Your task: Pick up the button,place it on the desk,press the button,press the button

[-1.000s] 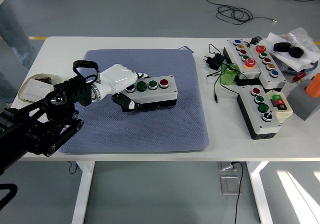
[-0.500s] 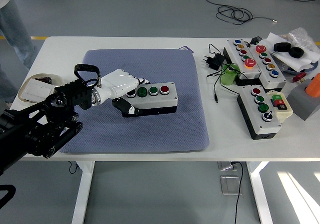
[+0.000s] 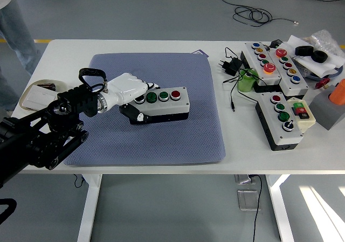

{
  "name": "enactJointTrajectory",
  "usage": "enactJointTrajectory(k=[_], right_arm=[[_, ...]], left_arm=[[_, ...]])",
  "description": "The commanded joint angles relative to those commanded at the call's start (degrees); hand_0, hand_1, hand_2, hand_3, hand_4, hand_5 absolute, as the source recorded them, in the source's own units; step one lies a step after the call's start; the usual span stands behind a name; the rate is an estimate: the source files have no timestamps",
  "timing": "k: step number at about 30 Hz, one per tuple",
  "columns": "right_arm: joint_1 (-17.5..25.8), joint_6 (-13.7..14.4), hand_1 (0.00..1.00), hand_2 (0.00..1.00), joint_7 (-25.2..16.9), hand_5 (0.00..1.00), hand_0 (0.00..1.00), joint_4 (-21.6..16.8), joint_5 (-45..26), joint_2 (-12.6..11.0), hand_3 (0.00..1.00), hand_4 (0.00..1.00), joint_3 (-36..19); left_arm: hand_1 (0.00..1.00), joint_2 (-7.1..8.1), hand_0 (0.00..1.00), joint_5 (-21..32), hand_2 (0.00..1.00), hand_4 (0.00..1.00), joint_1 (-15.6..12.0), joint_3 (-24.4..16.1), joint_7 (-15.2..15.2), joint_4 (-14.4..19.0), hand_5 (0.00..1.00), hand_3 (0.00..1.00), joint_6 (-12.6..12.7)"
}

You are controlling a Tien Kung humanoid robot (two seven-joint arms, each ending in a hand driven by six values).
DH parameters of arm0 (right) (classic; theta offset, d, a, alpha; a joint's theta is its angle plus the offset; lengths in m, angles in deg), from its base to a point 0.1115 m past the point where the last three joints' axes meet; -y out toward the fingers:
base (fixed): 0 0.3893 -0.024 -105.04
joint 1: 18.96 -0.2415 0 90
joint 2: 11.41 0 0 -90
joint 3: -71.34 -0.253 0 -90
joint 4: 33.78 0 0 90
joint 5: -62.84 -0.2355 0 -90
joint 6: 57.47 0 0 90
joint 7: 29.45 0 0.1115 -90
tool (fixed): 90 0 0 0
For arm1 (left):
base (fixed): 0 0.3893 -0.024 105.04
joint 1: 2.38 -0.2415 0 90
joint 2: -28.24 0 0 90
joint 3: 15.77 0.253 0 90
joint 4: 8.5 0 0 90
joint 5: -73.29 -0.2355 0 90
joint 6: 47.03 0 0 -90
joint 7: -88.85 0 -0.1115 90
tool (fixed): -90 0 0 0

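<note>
A grey button box (image 3: 164, 103) with two green buttons and one red button is held just above the blue-grey mat (image 3: 161, 134), near its middle. My left hand (image 3: 132, 94), white with black fingertips, is shut on the box's left end, fingers over its top and thumb at its front. The box is held low over the mat, close to level. My left arm comes in from the lower left. My right arm is out of view.
Other button boxes (image 3: 269, 61) (image 3: 281, 121), a green cup (image 3: 247, 81), a black adapter with cable (image 3: 232, 65), tape rolls (image 3: 312, 53) and an orange object (image 3: 338, 91) crowd the table's right side. A pale dish (image 3: 39, 94) sits at left. A person's leg (image 3: 16, 26) stands at top left.
My left hand has shifted the box slightly: it dropped and levelled half a second ago, and now it sits a touch higher and further left. The person at top left has moved.
</note>
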Motion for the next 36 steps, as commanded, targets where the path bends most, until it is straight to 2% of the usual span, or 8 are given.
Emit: enactJointTrajectory(k=[1,2,7,8,25,26,30,36], right_arm=[[-0.01,0.0,0.797,0.817,0.0,0.479,0.787,0.0,-0.01,0.0,0.751,0.412,0.0],[-0.02,0.0,0.797,0.817,0.01,0.479,0.787,0.0,0.0,0.0,0.751,0.412,0.0],[-0.05,0.01,0.797,0.817,0.03,0.479,0.787,0.0,0.03,0.0,0.751,0.412,-0.01],[-0.06,0.02,0.797,0.817,0.04,0.479,0.787,0.0,-0.02,0.01,0.751,0.412,0.01],[-0.14,0.01,0.797,0.817,-0.06,0.479,0.787,0.0,-0.26,-0.02,0.751,0.412,0.25],[-0.13,0.0,0.797,0.817,-0.06,0.479,0.787,0.0,-0.26,-0.02,0.751,0.412,0.25],[-0.13,0.01,0.797,0.817,-0.04,0.479,0.787,0.0,-0.23,0.01,0.751,0.412,0.19],[-0.03,0.04,0.797,0.817,0.0,0.479,0.787,0.0,-0.22,0.05,0.751,0.412,0.21]], left_arm=[[0.384,0.02,0.386,-0.08,0.385,0.4,-0.01,-0.01,0.08,0.0,0.002,0.476,-0.16],[0.543,0.04,0.517,-0.15,0.613,0.502,-0.02,0.0,0.13,0.01,0.002,0.692,-0.24],[0.543,0.03,0.517,-0.26,0.613,0.502,-0.05,-0.01,0.13,0.03,0.002,0.692,-0.52],[0.618,0.04,0.558,-0.24,0.728,0.524,-0.04,-0.02,0.15,0.05,0.002,0.808,-0.57],[0.744,0.2,0.633,1.31,0.821,0.561,-0.34,-1.11,-0.12,0.2,0.002,0.939,-3.77],[0.795,0.22,0.701,1.52,0.841,0.745,-0.38,-1.26,-0.19,0.27,0.102,0.983,-4.33],[0.795,0.25,0.701,3.48,0.841,0.745,-0.45,-1.76,0.0,0.29,0.102,0.983,-7.14],[0.851,0.3,0.785,5.04,0.872,0.821,-0.76,-2.19,-0.54,0.65,0.187,0.998,-8.03]])
